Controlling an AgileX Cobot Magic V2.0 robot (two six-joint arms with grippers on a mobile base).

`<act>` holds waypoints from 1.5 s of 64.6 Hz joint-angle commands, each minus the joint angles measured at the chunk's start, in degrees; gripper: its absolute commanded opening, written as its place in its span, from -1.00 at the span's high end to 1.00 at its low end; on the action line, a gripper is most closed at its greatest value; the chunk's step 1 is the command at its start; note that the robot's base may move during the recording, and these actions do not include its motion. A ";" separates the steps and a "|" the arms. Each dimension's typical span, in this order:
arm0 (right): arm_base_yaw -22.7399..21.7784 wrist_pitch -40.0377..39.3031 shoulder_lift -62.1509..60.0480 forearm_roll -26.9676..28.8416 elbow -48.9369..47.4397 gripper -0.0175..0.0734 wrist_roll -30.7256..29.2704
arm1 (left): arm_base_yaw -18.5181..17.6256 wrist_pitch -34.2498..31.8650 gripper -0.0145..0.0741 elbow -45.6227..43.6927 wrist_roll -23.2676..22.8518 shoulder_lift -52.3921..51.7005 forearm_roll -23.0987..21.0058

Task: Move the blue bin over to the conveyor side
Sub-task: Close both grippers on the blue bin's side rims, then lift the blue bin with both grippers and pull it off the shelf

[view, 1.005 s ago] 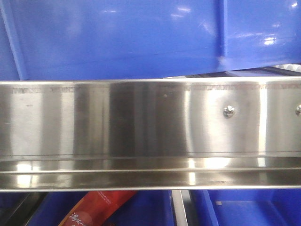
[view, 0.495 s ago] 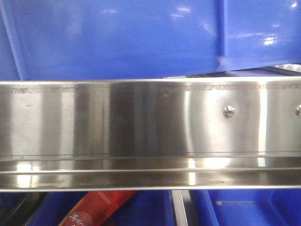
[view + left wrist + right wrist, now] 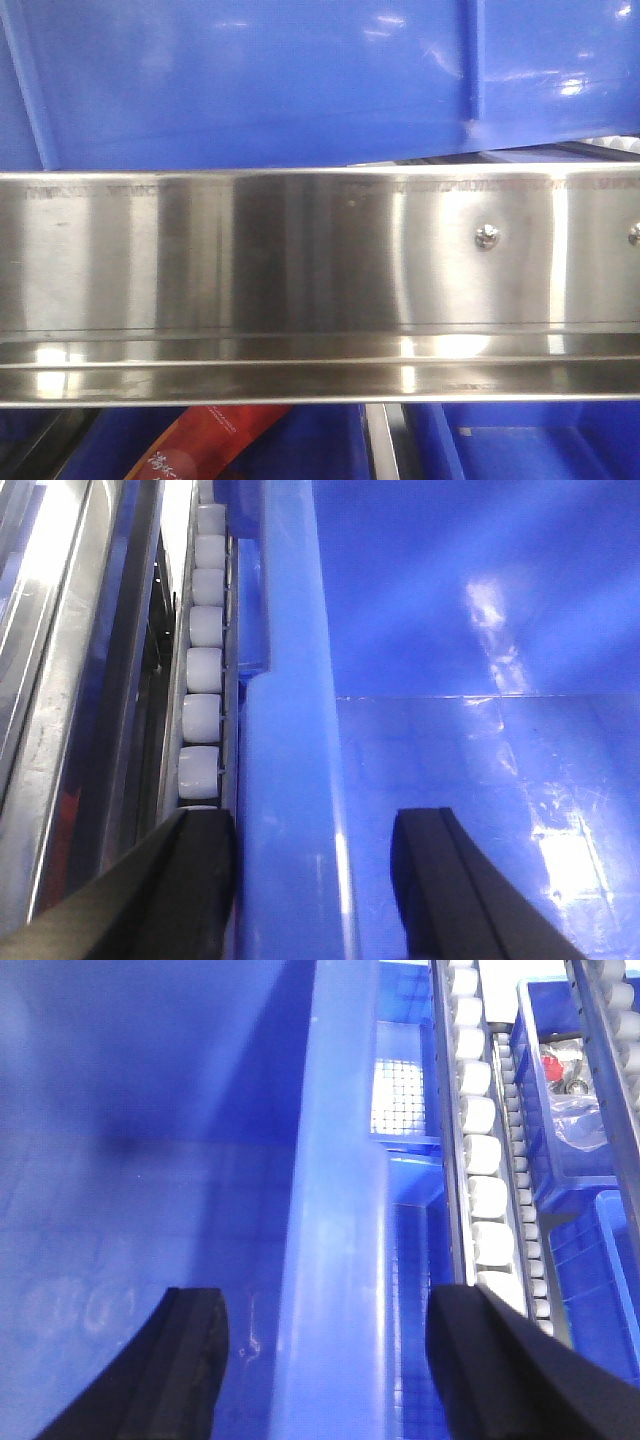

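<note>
Blue glossy plastic crate [image 3: 290, 680] is sitting by the stainless-steel roller conveyor [image 3: 300, 260], its walls running between the jaws of the left gripper [image 3: 312, 825] and right gripper [image 3: 328, 1300], both spread, unclenched. Looking nearly done.

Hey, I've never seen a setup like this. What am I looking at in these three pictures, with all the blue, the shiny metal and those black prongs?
This is a robot with two arms. One camera looks forward. It shows a large glossy blue plastic bin above the roller conveyor's polished steel side rail. A red packet and more blue crates show underneath.

The other two cameras sit on the wrists. The black prongs are gripper fingers. The left gripper and the right gripper each straddle a wall of the bin. One finger is inside, and one is outside by the small white rollers. Both grippers look open, not clamped.
</note>
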 commanded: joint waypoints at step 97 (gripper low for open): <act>-0.09 -0.71 -0.10 -0.87 -0.01 0.79 0.04 | 0.07 1.20 0.71 -0.35 -0.65 0.07 -1.04</act>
